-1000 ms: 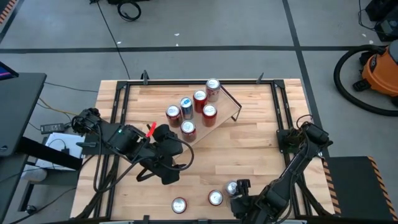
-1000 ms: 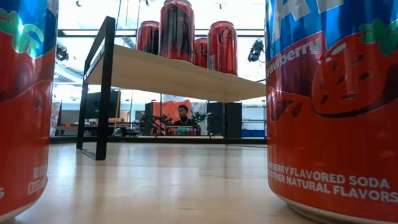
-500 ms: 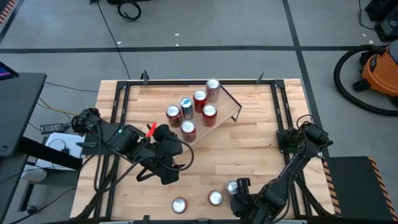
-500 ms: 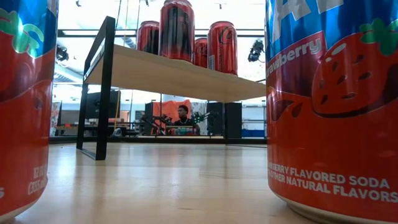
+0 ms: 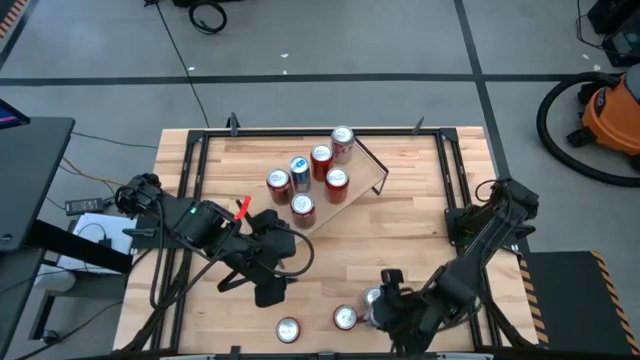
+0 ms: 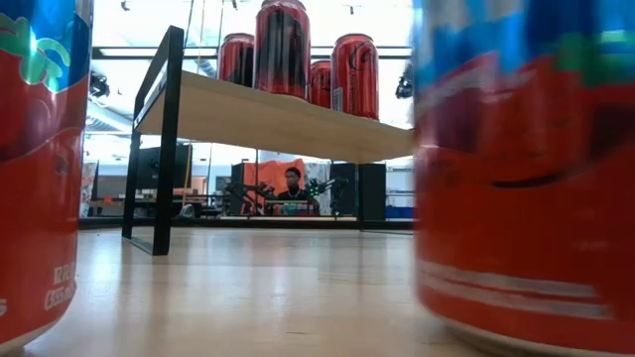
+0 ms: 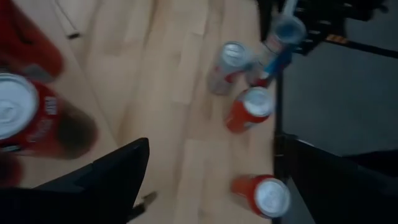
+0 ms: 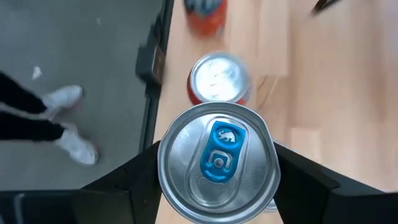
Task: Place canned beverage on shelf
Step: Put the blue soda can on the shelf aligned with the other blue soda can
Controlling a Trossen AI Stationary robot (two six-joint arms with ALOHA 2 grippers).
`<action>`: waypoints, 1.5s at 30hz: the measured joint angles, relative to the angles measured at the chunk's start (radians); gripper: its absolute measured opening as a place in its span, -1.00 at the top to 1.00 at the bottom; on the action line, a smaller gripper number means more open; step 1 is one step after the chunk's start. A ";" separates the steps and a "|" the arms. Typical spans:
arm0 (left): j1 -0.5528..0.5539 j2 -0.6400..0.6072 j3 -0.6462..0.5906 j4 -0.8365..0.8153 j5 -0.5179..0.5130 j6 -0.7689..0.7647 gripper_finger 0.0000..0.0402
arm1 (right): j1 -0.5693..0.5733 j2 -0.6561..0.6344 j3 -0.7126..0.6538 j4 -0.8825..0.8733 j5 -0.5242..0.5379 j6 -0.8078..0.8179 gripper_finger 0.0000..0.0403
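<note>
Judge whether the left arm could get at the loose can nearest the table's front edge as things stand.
Probably yes. The left gripper hangs open well above and behind that can, with bare tabletop between; the right gripper is busy on another can.

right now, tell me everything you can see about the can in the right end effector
The can is upright, seen from above: a silver aluminium lid with a blue pull tab, unopened. The right end effector has a dark finger against each side of it, near the table's front edge. Another can stands just beyond it, apart. The low view shows another can as a red and blue blur.
</note>
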 joint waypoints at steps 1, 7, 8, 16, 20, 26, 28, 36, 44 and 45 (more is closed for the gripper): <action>0.000 0.000 0.000 0.006 0.013 0.001 -0.92 | -0.007 -0.024 0.000 -0.001 0.017 -0.013 -0.26; 0.029 0.000 0.000 0.022 0.018 0.000 -0.92 | -0.093 -0.138 0.002 -0.033 0.069 -0.105 -0.26; 0.036 0.000 0.000 0.024 0.017 -0.003 -0.92 | -0.108 -0.148 0.002 -0.040 0.069 -0.123 -0.26; 0.080 -0.001 0.000 0.024 -0.138 -0.010 -0.92 | -0.254 -0.178 0.001 -0.073 0.065 -0.327 -0.26; 0.108 -0.015 0.004 0.017 -0.163 -0.007 -0.92 | -0.341 -0.178 0.001 -0.074 0.068 -0.381 -0.26; 0.168 -0.086 0.009 0.004 -0.172 0.110 -0.92 | -0.450 -0.178 0.020 -0.045 0.111 -0.519 -0.26; 0.200 -0.113 0.010 0.006 -0.172 0.154 -0.92 | -0.485 -0.178 0.020 -0.026 0.109 -0.535 -0.26; 0.322 -0.191 0.010 0.005 -0.174 0.288 -0.92 | -0.581 -0.175 0.020 0.014 0.076 -0.598 -0.26; 0.360 -0.196 0.010 -0.005 -0.166 0.325 -0.92 | -0.636 -0.175 0.020 0.062 0.054 -0.657 -0.26; 0.360 -0.196 0.010 -0.006 -0.164 0.325 -0.92 | -0.642 -0.175 0.020 0.067 0.053 -0.662 -0.26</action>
